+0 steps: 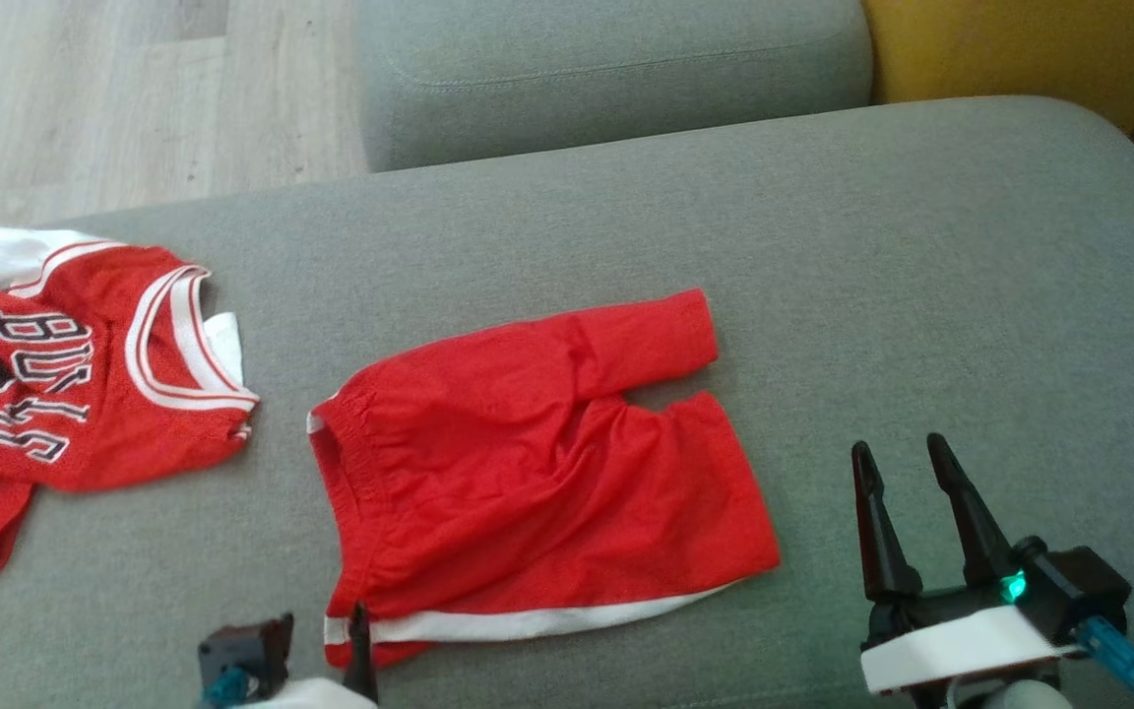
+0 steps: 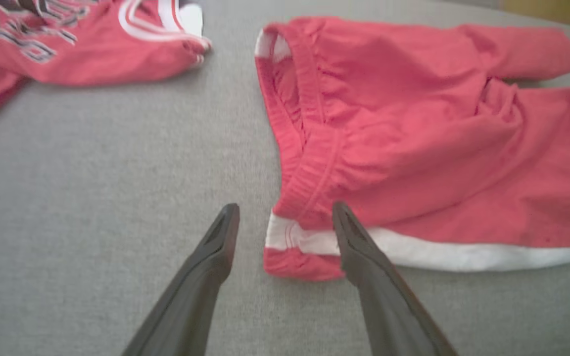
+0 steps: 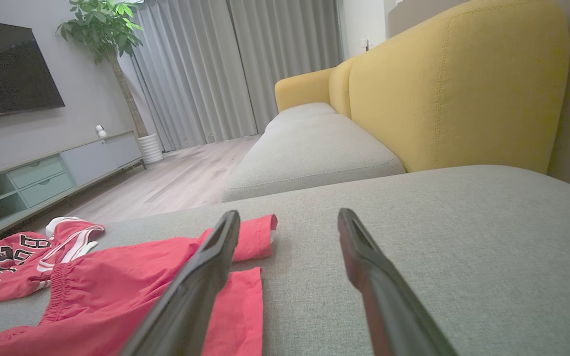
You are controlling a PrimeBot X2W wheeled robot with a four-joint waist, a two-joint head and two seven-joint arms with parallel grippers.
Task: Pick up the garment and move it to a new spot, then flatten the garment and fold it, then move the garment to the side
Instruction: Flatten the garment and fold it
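1. Grey sofa seat (image 1: 921, 295): broad fabric cushion that lies under the red shorts on every side.
2. Yellow backrest (image 3: 463, 89): upholstered, upright, well beyond the shorts' leg ends, at the seat's far edge.
3. Red shorts (image 1: 528, 463): the task's garment, lying flat but creased near the middle of the seat. The elastic waistband faces the robot's left and the two legs run to its right. The far leg is angled away, and a white side stripe runs along the near edge.
4. Red jersey (image 1: 65, 394): white-trimmed collar, dark lettering. It lies left of the shorts' waistband, near but apart, with bare cushion between them.
5. Right hand (image 1: 899, 445): low over the seat, just right of the shorts' near leg hem and clear of the cloth. Its fingers point away from the robot and are spread wide, holding nothing.
6. Left hand (image 2: 286, 207): at the shorts' near waistband corner, pointing forward and down at the cloth. Its fingers (image 2: 364, 257) stand wide apart, the striped corner lying between them ungripped.
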